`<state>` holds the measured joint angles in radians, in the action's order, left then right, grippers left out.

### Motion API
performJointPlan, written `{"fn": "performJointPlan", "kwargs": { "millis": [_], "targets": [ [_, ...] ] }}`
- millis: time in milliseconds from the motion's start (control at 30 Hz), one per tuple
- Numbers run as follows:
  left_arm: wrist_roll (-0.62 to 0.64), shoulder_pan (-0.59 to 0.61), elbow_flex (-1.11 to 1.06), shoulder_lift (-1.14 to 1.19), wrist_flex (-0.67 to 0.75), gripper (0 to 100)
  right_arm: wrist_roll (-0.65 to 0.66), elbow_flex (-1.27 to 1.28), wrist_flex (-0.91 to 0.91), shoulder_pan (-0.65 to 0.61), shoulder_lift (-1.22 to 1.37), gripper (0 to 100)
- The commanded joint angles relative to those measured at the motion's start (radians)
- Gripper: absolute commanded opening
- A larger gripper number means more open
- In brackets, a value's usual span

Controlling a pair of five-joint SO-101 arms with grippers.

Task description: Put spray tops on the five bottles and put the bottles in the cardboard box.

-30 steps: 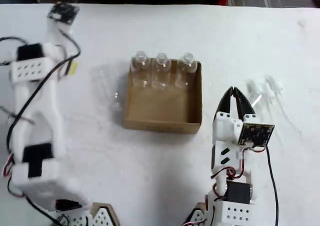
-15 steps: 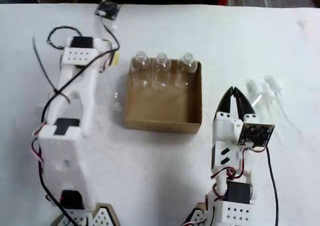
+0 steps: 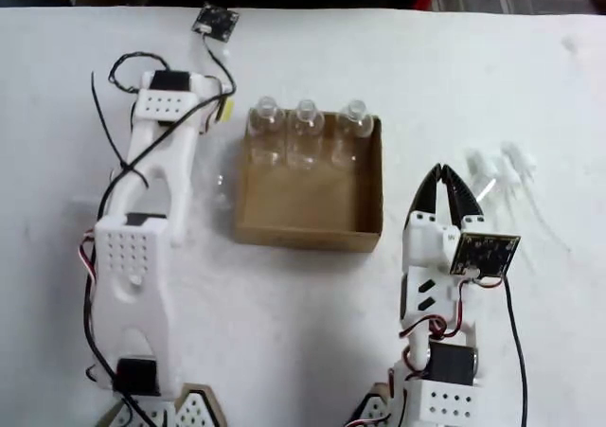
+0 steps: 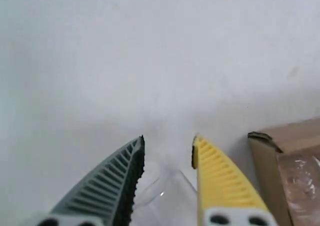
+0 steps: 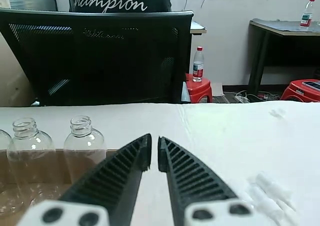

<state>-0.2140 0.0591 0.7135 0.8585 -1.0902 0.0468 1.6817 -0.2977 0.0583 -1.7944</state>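
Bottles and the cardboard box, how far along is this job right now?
Done: three bottles stand in the cardboard box, but their necks are bare. In hand: the left gripper is open astride a clear bottle lying beside the box. Left: the spray tops lie loose on the table by the shut right gripper, so every top must yet go on, and the two outside bottles need boxing.

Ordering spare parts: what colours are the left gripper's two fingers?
On the left gripper, one finger is yellow, the other grey; clearest in the left wrist view.
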Motion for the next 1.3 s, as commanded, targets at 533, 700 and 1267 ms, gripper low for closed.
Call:
{"fn": "performJointPlan", "kwargs": {
  "millis": [533, 700, 1267],
  "targets": [
    [-0.534, 0.228, 0.075, -0.021, -0.404, 15, 0.011, 0.008, -0.013, -0.018, -0.004, 2.2],
    [-0.585, 0.269, 0.218, -0.019, -0.620, 15, 0.012, 0.008, -0.016, -0.035, -0.004, 2.2],
    [-0.342, 0.415, 0.129, -0.243, -0.701, 15, 0.012, 0.008, -0.031, -0.044, -0.004, 2.2]
  ]
}}
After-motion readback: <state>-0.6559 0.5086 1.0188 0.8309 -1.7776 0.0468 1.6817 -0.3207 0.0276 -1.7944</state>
